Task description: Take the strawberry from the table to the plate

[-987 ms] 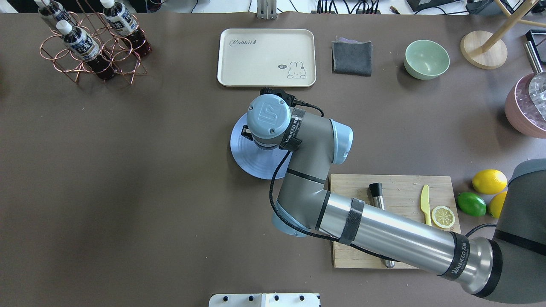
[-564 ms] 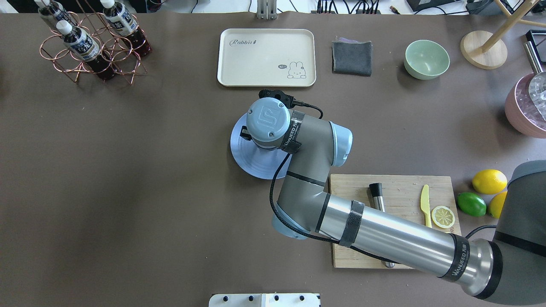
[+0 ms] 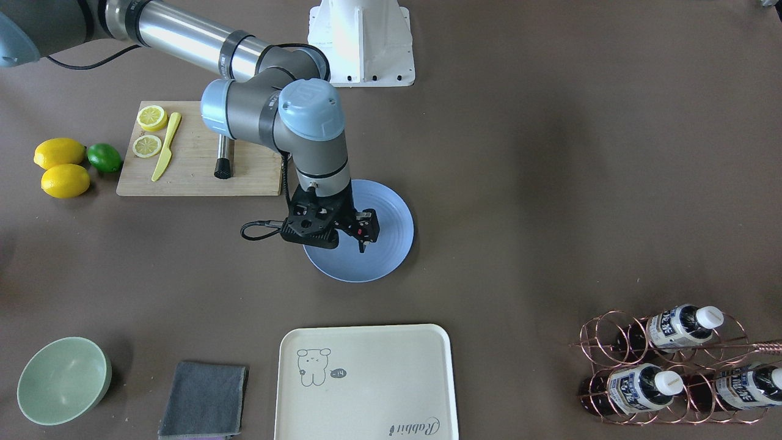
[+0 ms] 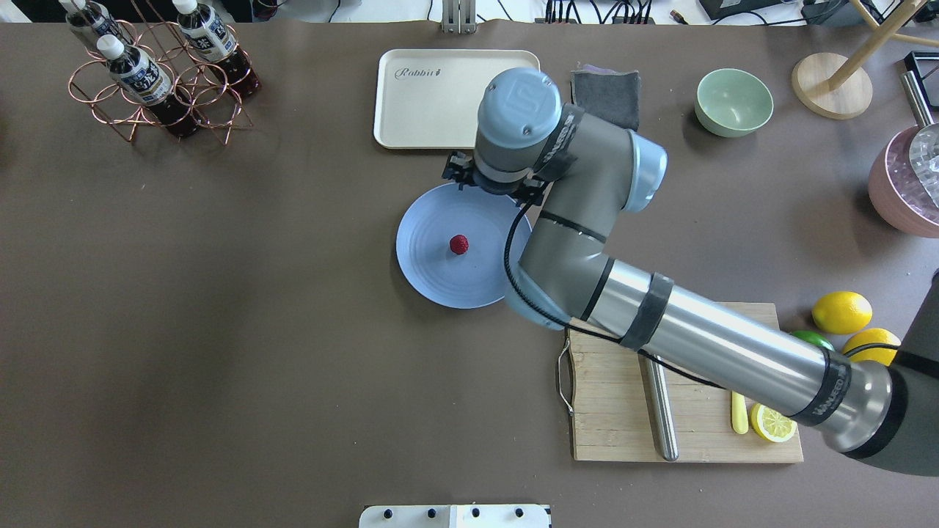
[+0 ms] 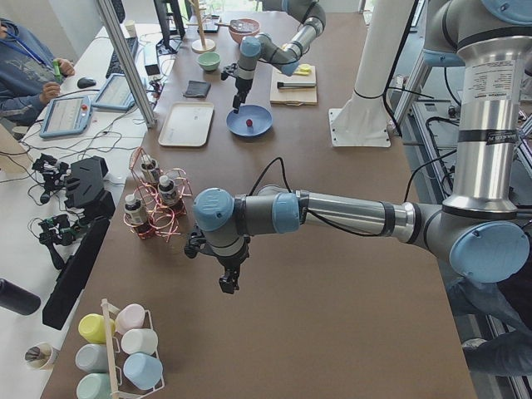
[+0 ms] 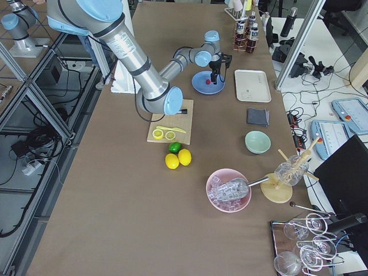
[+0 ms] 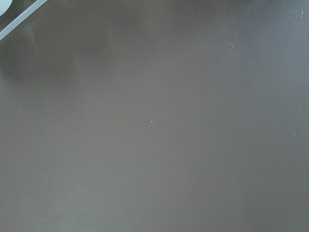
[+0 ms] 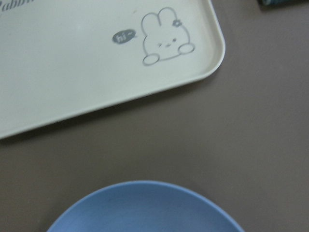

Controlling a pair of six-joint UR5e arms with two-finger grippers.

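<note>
As tiny dark-red strawberry (image 4: pixel 458 244) lies loose on round light-blue plate (image 4: pixel 425 282), right gripper (image 3: pixel 361 243) (12 o'clock, can't tell open/closed) could knock it off.

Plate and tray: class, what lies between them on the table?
Only bare table lies between the plate and the tray, as the right wrist view shows.

Small dark-red bumpy strawberry (image 4: pixel 458 244) sits free at the centre of the plate (image 4: pixel 433 275). Plate is round, shallow, light blue with faint rings, lying flat on the grey-brown table (image 4: pixel 220 330), mid-width, somewhat nearer the far edge than the robot's edge.
</note>
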